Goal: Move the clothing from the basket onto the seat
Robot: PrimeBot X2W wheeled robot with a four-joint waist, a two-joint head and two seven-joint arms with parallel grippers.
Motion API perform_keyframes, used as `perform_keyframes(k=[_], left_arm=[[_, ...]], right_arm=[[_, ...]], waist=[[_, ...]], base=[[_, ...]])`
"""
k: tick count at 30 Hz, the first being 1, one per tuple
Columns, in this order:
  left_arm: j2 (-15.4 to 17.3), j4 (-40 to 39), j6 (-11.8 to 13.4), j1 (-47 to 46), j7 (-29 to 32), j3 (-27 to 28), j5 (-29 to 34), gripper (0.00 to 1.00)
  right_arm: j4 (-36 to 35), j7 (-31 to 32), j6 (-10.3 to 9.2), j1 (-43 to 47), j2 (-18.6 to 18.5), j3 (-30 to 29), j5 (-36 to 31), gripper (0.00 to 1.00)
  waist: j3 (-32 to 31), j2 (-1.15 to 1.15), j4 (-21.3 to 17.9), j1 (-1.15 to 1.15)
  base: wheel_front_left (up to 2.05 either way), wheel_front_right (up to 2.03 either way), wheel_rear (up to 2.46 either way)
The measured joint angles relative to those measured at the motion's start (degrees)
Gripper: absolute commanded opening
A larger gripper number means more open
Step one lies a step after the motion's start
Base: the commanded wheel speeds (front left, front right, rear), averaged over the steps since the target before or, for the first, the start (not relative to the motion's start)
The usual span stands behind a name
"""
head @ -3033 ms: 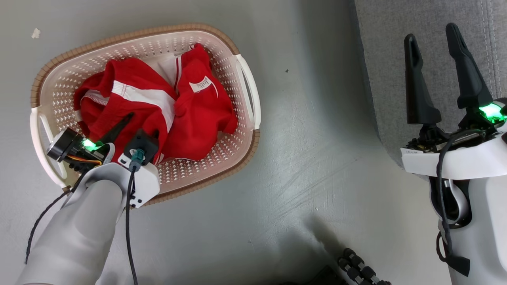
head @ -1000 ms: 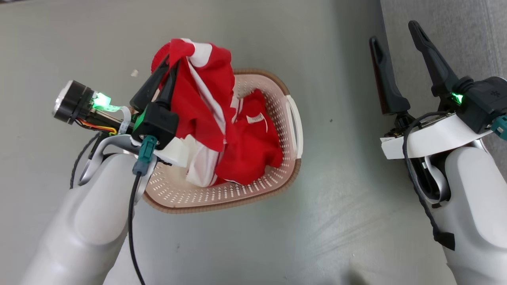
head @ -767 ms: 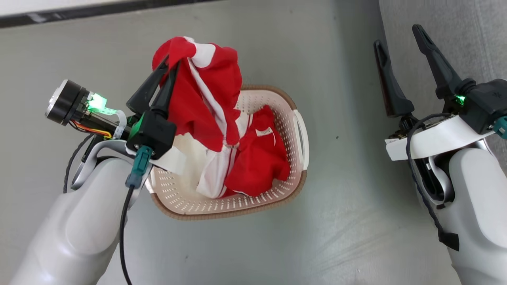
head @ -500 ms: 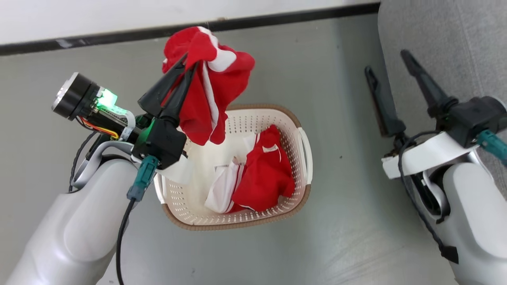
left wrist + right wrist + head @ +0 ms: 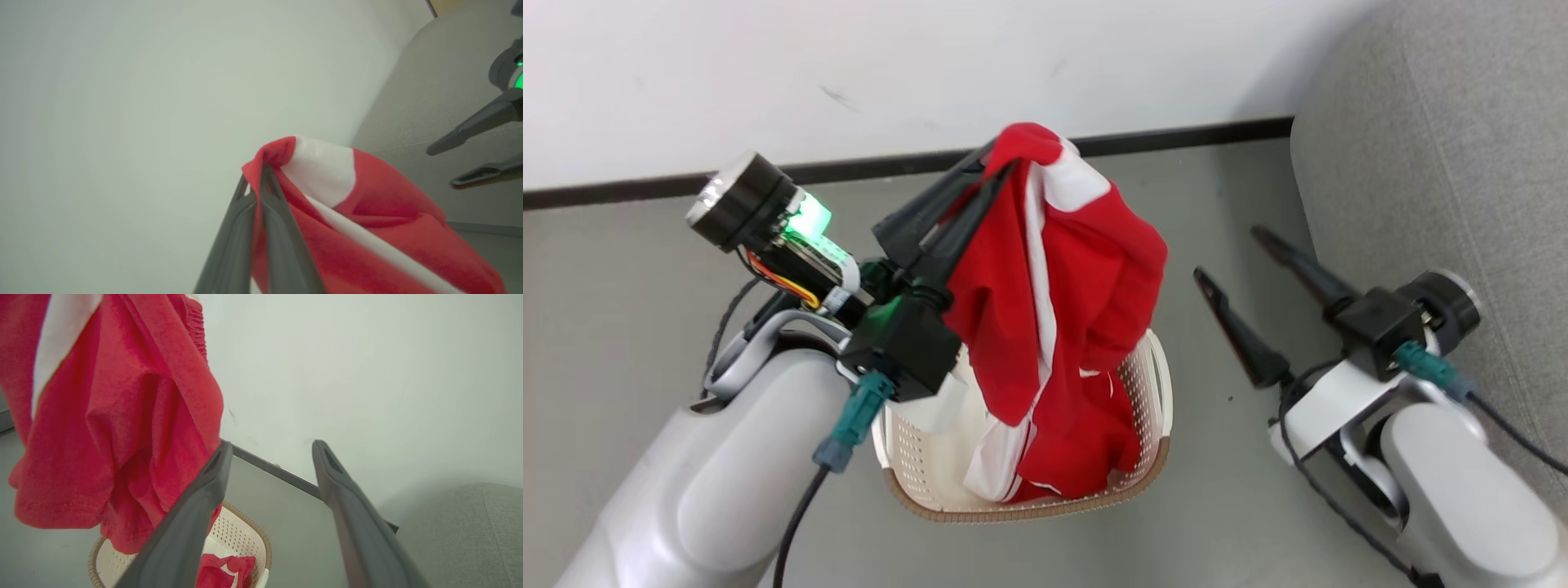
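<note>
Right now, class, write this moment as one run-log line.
left gripper: shut on held garment, hanging over basket | right gripper: open, empty, near seat | second garment: in basket

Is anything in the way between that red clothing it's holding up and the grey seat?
Only the robot's own right gripper, fingers open, hangs between the lifted red garment and the seat. Nothing else visible stands there.

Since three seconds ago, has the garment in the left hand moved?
Yes, upward: the garment lay in the basket and now hangs from the left hand above it.
</note>
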Motion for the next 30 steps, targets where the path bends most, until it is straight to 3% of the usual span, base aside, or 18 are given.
perform_keyframes(k=[11, 17, 26, 28, 30], left_arm=[[-0.44, -5.23, -1.67, 1.51, -0.04, -3.5, -0.48, 0.0], [-0.53, -5.31, -2.23, 3.98, -0.04, -4.8, -1.6, 0.0], [-1.11, -5.11, -2.71, 7.08, -0.04, -5.48, -4.04, 0.0], [-1.22, -4.95, -2.71, 7.75, -0.04, -5.54, -4.43, 0.0], [-1.33, -4.71, -2.71, 8.39, -0.04, -5.53, -5.06, 0.0]], right_arm=[[1.78, 0.0, 0.0, 0.74, -2.4, 14.28, 9.92, 1.0], [2.47, 0.0, 0.0, -1.75, -4.42, 20.82, 11.96, 1.0], [3.55, 0.01, 0.0, -4.11, -2.15, 26.74, 14.85, 1.0], [3.85, 0.0, 0.0, -4.11, -1.43, 27.3, 15.29, 0.51], [4.33, 0.0, 0.0, -4.11, -1.26, 27.48, 15.38, 0.22]], waist=[[-6.32, 0.0, 0.95, 0.0], [-9.26, 0.0, 1.45, 0.0], [-12.58, 0.0, 2.16, 0.0], [-13.11, 0.0, 2.35, 0.0], [-13.56, 0.0, 2.55, 0.0]], base=[[0.0, 0.0, 0.0], [0.0, 0.0, 0.0], [0.0, 0.0, 0.0], [0.0, 0.0, 0.0], [0.0, 0.0, 0.0]])
